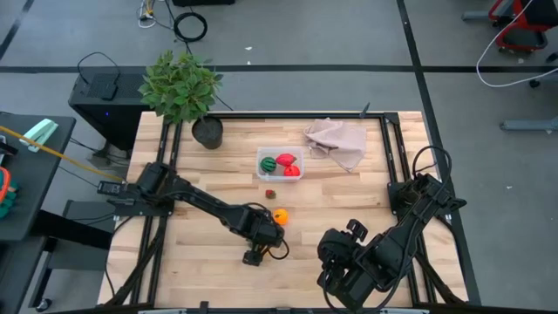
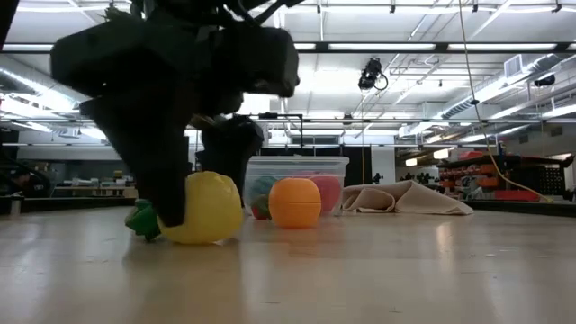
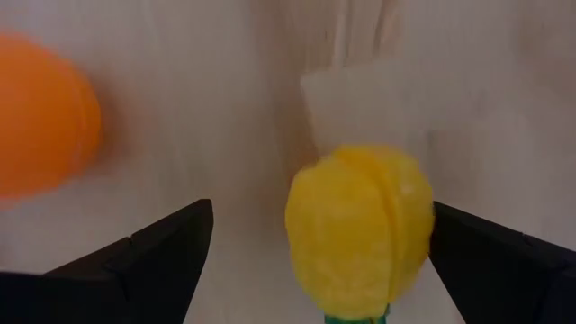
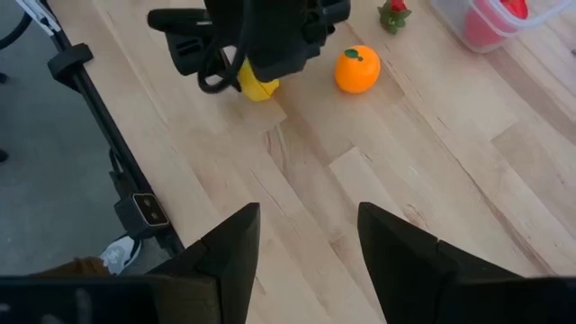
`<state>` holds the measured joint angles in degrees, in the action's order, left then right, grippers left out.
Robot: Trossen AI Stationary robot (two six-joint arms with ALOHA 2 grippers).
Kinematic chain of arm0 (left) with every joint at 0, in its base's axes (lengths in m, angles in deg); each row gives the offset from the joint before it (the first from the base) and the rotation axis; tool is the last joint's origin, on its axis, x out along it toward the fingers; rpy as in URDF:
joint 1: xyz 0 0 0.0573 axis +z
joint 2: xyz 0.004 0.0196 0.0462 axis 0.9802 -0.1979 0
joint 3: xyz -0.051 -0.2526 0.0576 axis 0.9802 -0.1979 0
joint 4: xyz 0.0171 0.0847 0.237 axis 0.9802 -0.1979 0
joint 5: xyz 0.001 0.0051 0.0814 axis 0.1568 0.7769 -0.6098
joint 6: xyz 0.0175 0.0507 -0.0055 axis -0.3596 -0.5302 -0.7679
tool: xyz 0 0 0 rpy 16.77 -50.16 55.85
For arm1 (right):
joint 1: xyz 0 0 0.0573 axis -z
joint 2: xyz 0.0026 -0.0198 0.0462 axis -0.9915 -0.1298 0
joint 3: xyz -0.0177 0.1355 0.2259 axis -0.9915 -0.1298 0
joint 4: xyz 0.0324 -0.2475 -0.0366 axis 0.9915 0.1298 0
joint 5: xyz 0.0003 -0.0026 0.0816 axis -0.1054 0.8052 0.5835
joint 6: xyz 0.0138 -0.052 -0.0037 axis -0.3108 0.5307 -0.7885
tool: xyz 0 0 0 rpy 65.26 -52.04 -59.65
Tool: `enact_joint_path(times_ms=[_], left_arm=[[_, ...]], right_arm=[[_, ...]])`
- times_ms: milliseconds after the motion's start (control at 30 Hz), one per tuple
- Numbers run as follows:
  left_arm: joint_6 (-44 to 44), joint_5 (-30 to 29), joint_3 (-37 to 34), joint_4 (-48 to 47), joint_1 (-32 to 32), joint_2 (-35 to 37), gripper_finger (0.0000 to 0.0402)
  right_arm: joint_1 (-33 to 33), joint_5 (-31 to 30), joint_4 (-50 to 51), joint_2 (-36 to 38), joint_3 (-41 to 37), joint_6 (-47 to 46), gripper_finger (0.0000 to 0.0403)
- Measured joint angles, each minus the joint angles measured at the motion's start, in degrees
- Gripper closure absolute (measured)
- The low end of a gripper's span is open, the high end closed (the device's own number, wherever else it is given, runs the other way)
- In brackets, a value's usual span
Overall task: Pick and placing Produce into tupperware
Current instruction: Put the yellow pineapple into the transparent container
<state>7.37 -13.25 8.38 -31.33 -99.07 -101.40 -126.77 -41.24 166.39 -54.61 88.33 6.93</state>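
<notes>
Two dark pincer fingers point(image 3: 153, 261) flank a ribbed yellow fruit point(image 3: 360, 229)

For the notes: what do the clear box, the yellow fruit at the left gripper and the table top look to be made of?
Clear box: apparently translucent plastic, since the red and green pieces inside show through its walls. Yellow fruit: likely moulded plastic, smooth and matte, with a seam line down it. Table top: pale wood, shown by its planks and grain. The left gripper stands open around the fruit.
</notes>
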Motion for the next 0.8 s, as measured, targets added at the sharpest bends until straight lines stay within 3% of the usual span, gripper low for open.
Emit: enact_joint_path(times_ms=[467, 800], left_arm=[[7.88, -0.54, 0.01, -0.06, -0.33, -0.48, 0.001], [9.0, -0.61, 0.03, -0.22, -1.07, -0.48, 0.0082]], right_arm=[[0.24, 0.0, 0.03, -0.01, -0.02, 0.33, 0.0208], [0.22, 0.0, 0.03, -0.01, -0.02, 0.39, 0.0208]])
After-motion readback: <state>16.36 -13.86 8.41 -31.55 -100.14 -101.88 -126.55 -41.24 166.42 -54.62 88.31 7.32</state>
